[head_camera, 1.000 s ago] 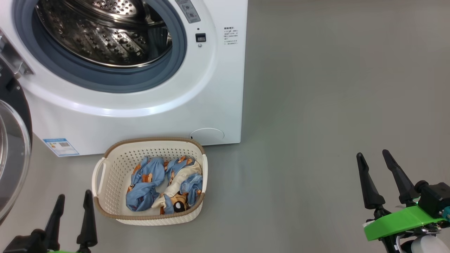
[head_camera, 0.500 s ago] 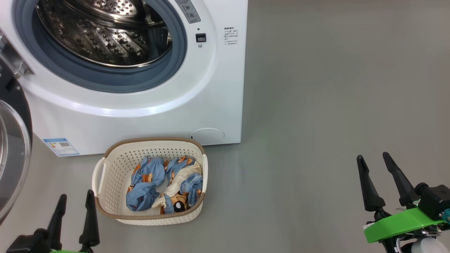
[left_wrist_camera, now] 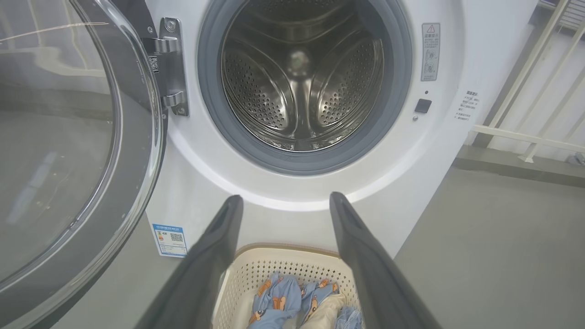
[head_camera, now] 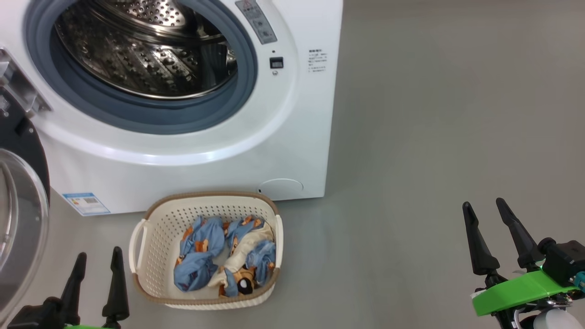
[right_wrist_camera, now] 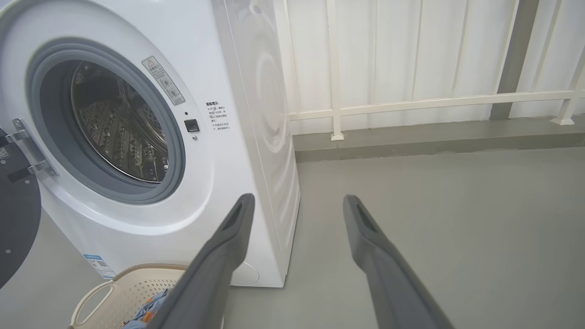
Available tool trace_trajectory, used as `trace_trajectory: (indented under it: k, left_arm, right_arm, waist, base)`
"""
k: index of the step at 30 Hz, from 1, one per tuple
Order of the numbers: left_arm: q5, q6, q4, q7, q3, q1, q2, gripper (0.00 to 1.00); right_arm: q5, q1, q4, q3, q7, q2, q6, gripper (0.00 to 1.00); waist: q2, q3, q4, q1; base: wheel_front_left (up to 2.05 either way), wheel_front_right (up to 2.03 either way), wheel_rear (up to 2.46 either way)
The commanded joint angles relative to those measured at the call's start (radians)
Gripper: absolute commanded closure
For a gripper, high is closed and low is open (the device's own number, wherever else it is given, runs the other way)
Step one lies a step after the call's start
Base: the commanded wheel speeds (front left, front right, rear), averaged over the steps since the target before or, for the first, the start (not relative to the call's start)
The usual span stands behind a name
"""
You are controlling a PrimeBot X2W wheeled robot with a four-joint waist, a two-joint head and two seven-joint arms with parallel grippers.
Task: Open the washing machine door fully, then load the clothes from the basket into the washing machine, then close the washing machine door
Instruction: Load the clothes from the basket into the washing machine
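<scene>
**Q:** What is the setting?

**A:** A plain grey floor (head_camera: pixel 434 137) in a laundry corner, with a white railing (right_wrist_camera: pixel 411 100) along a pale wall at the far side. The washing machine (head_camera: pixel 292 137), a white front-loader, stands at far left.

**Q:** How does its door stand?

**A:** The washing machine door (head_camera: pixel 18 219) is swung wide to the left on a steel hinge (left_wrist_camera: pixel 171 68). Its black rim and clear glass bowl are turned away from the opening. A grey rubber ring (head_camera: pixel 137 121) frames the perforated steel drum (head_camera: pixel 146 55).

**Q:** Where is the laundry?

**A:** The clothes (head_camera: pixel 201 256), light blue and cream with orange-brown bears, lie bunched in the basket (head_camera: pixel 157 237). The basket sits on the floor just in front of the machine, below the drum opening. A blue label sticker (head_camera: pixel 87 203) is on the machine's lower left corner, left of the basket.

**Q:** And the robot's tools?

**A:** The left tool (head_camera: pixel 99 252) is at near left, just beside the basket's left handle but apart from it. Its two dark fingers are spread wide and hold nothing. In the left wrist view those fingers point over the basket toward the drum.

The right tool (head_camera: pixel 483 202) is at near right above bare floor, well apart from both basket and machine. Its fingers are also spread wide with nothing between them. A bright green mount (head_camera: pixel 516 288) sits behind them.
</scene>
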Motion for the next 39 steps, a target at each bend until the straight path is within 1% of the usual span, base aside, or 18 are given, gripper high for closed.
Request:
trace_trajectory:
  k: [1, 11, 18, 22, 26, 30, 34, 39]
  left_arm:
    - [-0.006, 0.001, -0.017, -0.005, 0.031, -0.017, 0.026, 0.00]
    - [-0.003, 0.001, -0.023, -0.005, 0.037, -0.028, 0.019, 0.00]
    - [0.008, 0.001, -0.003, -0.005, 0.038, -0.033, 0.002, 0.00]
    - [-0.001, 0.001, 0.002, -0.005, 0.017, -0.036, 0.005, 0.00]
    - [0.001, 0.001, 0.013, -0.005, 0.022, -0.041, 0.006, 0.00]
    - [0.033, 0.001, 0.041, -0.005, 0.011, -0.055, 0.002, 0.00]
    - [0.038, 0.001, 0.075, -0.005, 0.006, -0.074, -0.006, 0.00]
    - [0.032, 0.001, 0.174, -0.005, -0.049, -0.127, 0.002, 0.00]
  right_arm:
    - [0.005, -0.018, -0.026, 0.016, -0.009, -0.014, 0.006, 0.00]
    - [0.006, -0.023, -0.027, 0.017, -0.009, -0.014, 0.006, 0.00]
    - [0.006, -0.027, -0.027, 0.015, -0.009, -0.015, 0.006, 0.00]
    - [0.007, -0.031, -0.028, 0.015, -0.009, -0.015, 0.006, 0.00]
    - [0.006, -0.037, -0.031, 0.018, -0.009, -0.012, 0.006, 0.00]
    - [0.004, -0.050, -0.037, 0.024, -0.009, -0.008, 0.006, 0.00]
    - [0.004, -0.065, -0.042, 0.027, -0.009, -0.005, 0.006, 0.00]
    - [0.002, -0.089, -0.053, 0.029, -0.009, 0.002, 0.006, 0.00]
  waist:
    - [0.0000, 0.000, 0.000, 0.0000]
    - [0.0000, 0.009, 0.000, 0.0000]
    - [0.0000, 0.014, -0.002, 0.0000]
    - [0.0000, 0.020, -0.002, 0.0000]
    - [0.0000, 0.031, -0.004, 0.0000]
    - [0.0000, 0.056, -0.009, 0.0000]
    - [0.0000, 0.084, -0.014, 0.0000]
    - [0.0000, 0.139, -0.023, 0.0000]
  base:
    - [0.63, -1.50, 0.87]
    - [0.69, -1.33, 0.64]
    - [0.15, -0.15, 0.00]
    - [0.00, 0.00, 0.00]
    - [0.00, 0.00, 0.00]
    - [0.00, 0.00, 0.00]
    - [0.00, 0.00, 0.00]
    - [0.00, 0.00, 0.00]
